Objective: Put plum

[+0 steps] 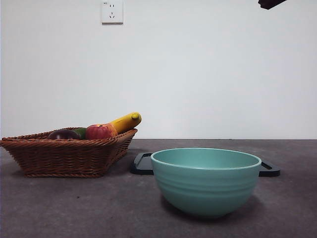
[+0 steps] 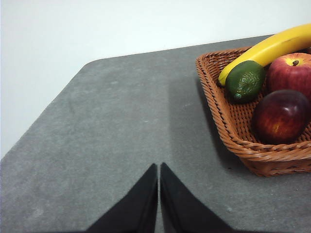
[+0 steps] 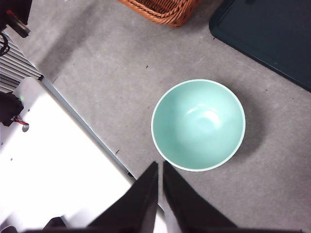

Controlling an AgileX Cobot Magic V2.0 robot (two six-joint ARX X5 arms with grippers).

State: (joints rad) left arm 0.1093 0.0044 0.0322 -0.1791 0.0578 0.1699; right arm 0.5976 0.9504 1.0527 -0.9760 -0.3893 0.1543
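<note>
No legible text anywhere.

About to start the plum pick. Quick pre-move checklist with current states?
1. Plum in the wicker basket, top exposed: ok.
2. Neighbours: red apple touches the plum, green fruit and banana lie beyond: tight, not ok.
3. Left gripper shut, over bare table beside the basket: must open, not ok.
4. Right gripper shut, above the bowl's near rim: ok.
5. Teal bowl empty and upright: ok.
6. Dark tray behind the bowl, contents: cannot tell.
</note>
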